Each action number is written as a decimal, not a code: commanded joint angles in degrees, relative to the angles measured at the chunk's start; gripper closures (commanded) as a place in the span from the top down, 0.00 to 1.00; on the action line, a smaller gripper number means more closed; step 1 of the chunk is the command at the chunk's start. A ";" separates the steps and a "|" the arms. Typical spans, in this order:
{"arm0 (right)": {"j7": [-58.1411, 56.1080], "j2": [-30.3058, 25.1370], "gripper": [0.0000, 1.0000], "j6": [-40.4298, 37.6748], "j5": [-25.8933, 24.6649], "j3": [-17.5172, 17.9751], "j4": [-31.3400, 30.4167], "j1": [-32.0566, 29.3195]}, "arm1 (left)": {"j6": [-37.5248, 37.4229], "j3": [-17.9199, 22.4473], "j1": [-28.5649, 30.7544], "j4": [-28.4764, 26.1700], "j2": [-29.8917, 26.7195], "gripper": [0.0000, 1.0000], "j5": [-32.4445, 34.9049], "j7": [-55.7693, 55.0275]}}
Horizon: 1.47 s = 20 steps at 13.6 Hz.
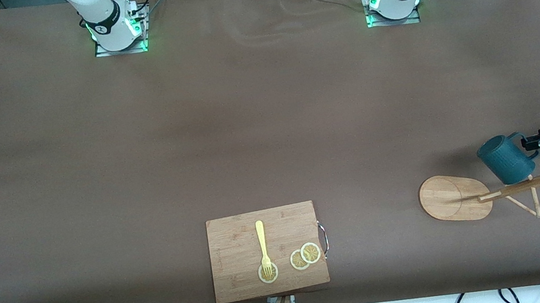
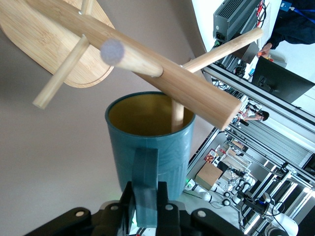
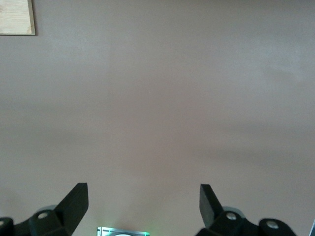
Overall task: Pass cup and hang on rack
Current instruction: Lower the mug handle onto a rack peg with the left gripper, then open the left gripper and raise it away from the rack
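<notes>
A cutting board [image 1: 267, 251] with a fork [image 1: 262, 243] and lemon slices [image 1: 305, 256] lies well apart from the rack [image 1: 484, 194], toward the right arm's end. The left gripper [image 1: 530, 143] reaches in from the table's edge, clamped on the handle of the cup [image 1: 506, 159], held in the air at the rack's side. The left wrist view alone shows a peg [image 2: 177, 115] entering the cup's [image 2: 150, 152] mouth. The right gripper [image 3: 142, 199] waits, fingers apart, over bare table [image 3: 162, 98].

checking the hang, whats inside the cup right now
In the left wrist view, a rack peg reaches into the cup, which the left gripper grips by its handle. Yellow inner wall shows; the bottom is hidden.
</notes>
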 commanded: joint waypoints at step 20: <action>-0.91 0.05 1.00 0.20 0.59 0.02 0.48 -0.26 | -8.07 -1.35 -25.95 0.37 -20.79 1.00 44.64 -1.05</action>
